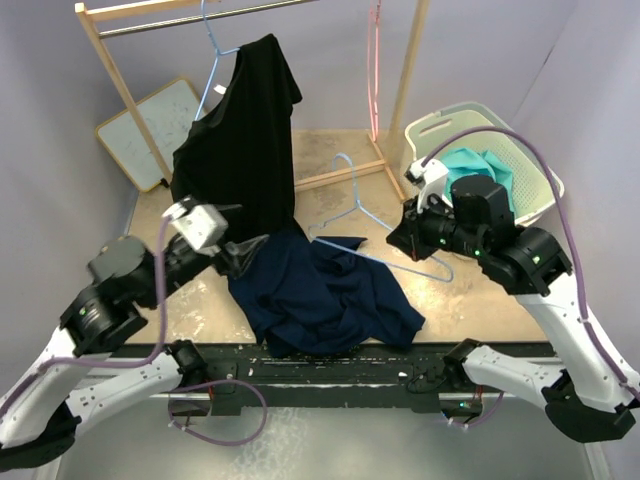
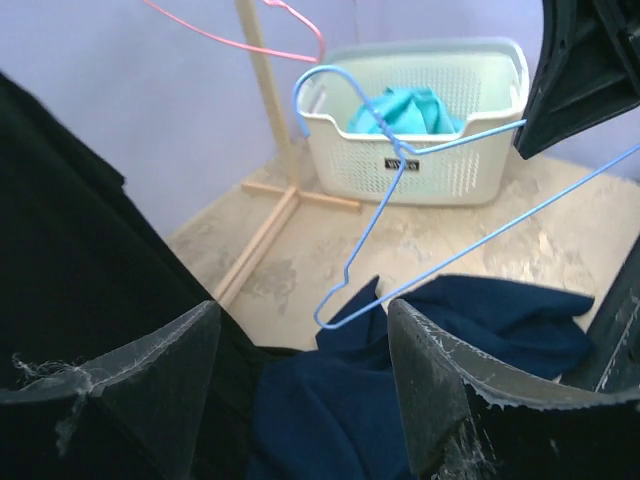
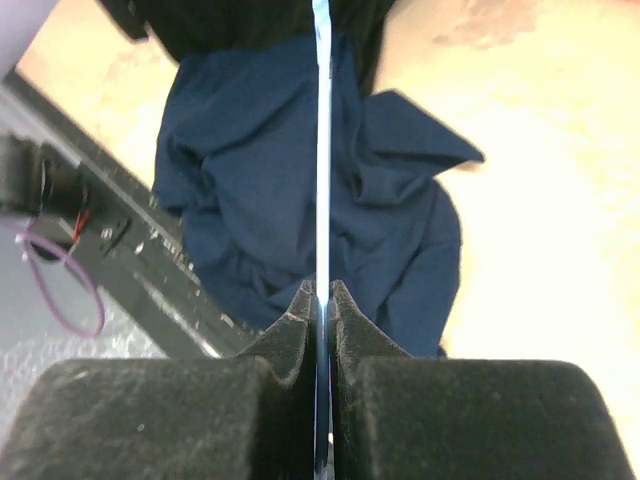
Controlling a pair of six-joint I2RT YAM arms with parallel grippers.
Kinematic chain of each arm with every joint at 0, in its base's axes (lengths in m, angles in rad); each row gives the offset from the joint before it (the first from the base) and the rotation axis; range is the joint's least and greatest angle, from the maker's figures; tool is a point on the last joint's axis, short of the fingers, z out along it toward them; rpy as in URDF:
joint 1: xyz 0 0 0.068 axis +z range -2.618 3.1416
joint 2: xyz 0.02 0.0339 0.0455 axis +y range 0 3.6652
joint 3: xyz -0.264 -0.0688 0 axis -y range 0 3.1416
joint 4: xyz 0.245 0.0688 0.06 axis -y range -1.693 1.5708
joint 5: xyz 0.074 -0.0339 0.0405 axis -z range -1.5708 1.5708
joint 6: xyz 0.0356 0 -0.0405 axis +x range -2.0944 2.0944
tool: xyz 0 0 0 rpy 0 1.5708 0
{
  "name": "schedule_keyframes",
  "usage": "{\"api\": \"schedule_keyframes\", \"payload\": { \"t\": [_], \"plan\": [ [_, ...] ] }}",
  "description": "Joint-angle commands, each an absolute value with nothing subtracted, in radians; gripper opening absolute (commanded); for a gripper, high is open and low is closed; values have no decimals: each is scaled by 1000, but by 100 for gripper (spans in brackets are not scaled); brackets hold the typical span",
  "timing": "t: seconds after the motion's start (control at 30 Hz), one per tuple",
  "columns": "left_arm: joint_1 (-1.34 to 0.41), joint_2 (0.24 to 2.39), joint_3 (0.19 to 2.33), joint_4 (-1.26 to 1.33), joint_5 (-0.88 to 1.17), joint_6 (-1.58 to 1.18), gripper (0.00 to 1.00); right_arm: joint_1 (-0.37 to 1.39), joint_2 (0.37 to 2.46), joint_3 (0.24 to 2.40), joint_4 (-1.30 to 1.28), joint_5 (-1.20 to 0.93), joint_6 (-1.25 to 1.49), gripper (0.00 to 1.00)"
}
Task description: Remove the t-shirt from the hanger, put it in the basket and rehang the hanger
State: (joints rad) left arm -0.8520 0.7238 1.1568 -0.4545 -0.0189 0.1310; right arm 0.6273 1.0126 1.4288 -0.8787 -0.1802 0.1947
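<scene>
The navy t-shirt (image 1: 330, 295) lies crumpled on the table in front of the arms; it also shows in the left wrist view (image 2: 340, 410) and the right wrist view (image 3: 250, 180). My right gripper (image 1: 402, 240) is shut on the wire of a light blue hanger (image 1: 370, 215), held above the shirt. The wire (image 2: 480, 240) looks bare, with one corner high over the cloth. The jaws (image 3: 321, 290) pinch the thin wire (image 3: 321, 150). My left gripper (image 1: 245, 255) is open and empty, high over the shirt's left edge (image 2: 302, 312).
A black t-shirt (image 1: 240, 150) hangs on another blue hanger from the wooden rack (image 1: 105, 60), right beside my left gripper. A pink hanger (image 1: 375, 70) hangs at the rack's right. A white basket (image 1: 535, 175) with teal cloth stands at the right. A whiteboard (image 1: 150, 125) leans at the back left.
</scene>
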Motion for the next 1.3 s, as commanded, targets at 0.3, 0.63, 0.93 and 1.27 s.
{"api": "schedule_keyframes", "payload": {
  "t": [0.3, 0.63, 0.93, 1.27],
  "plan": [
    [-854, 428, 964, -563, -264, -147, 65, 627, 1271, 1853, -458, 272, 242, 0],
    [-854, 333, 865, -650, -312, -249, 63, 627, 1589, 2116, -202, 404, 142, 0],
    [-853, 335, 860, -644, -291, -248, 63, 627, 1778, 2318, -190, 401, 94, 0],
    [-853, 390, 864, -648, -232, -246, 62, 627, 1770, 2209, -226, 339, 99, 4]
  ]
}}
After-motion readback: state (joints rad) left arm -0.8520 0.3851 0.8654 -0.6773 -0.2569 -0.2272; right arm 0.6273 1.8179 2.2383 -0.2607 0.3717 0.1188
